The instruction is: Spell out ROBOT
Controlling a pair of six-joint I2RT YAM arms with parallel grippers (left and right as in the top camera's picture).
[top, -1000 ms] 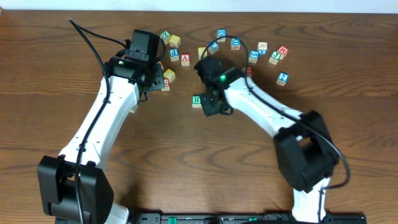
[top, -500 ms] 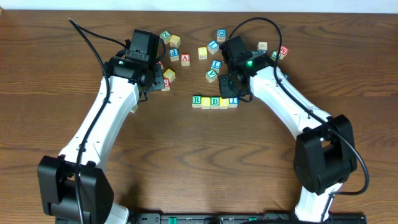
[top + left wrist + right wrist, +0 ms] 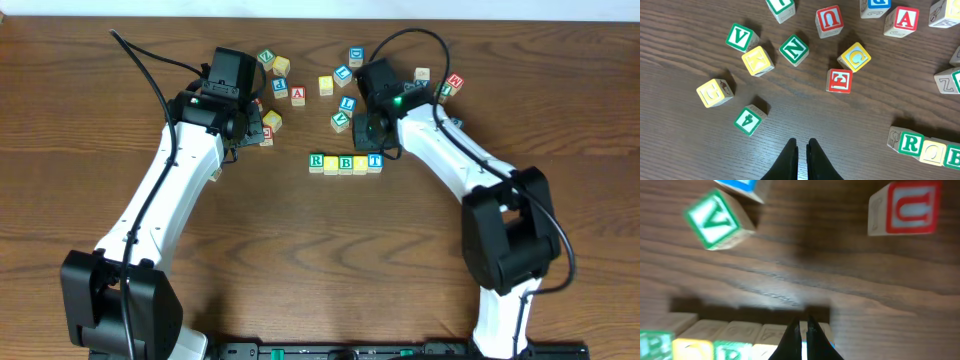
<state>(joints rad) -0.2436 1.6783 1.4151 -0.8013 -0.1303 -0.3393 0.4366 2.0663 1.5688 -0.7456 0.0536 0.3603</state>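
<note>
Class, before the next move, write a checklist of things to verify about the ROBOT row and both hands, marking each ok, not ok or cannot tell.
1. Five cubes form one straight row: ok.
2. R cube starts it, T cube ends it: ok.
3. Yellow cubes show an O: cannot tell, too small.
4. Left hand shut, holding nothing: ok.
5. Right hand shut, holding nothing: ok.
6. V cube lies apart from the row: ok.

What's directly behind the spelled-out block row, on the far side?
A green V cube sits loose behind the row, and the right gripper, jaws shut, hangs beyond the T cube. Whatever lies beneath it is covered.
</note>
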